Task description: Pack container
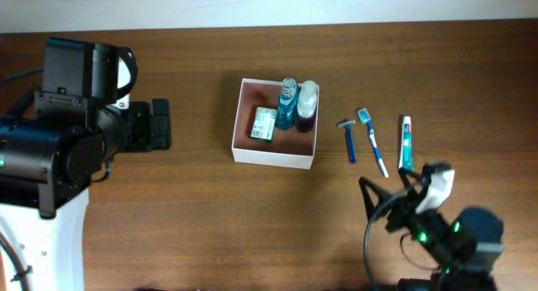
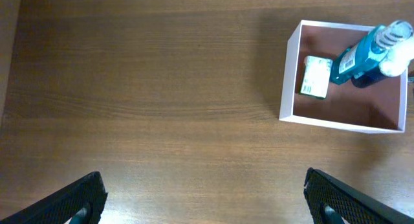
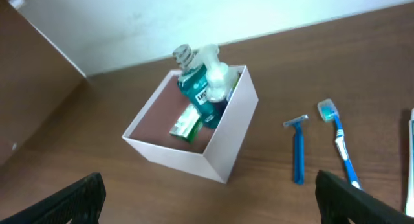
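Observation:
The container [image 1: 273,157] is a square white box with a pinkish-brown inside, at the table's middle. In it stand a teal bottle [image 1: 287,104] and a dark bottle with a white cap [image 1: 306,106], with a green-white carton [image 1: 264,124] beside them. It also shows in the left wrist view [image 2: 288,75] and the right wrist view [image 3: 174,156]. My left gripper [image 1: 160,124] [image 2: 203,185] is open and empty, left of the container. My right gripper [image 1: 388,188] [image 3: 210,185] is open and empty, at the front right of it.
To the right of the container, a blue razor [image 1: 349,140] [image 3: 297,153], a blue toothbrush [image 1: 373,141] [image 3: 339,143] and a toothpaste tube [image 1: 406,144] lie side by side on the wooden table. The table's far edge meets a white wall.

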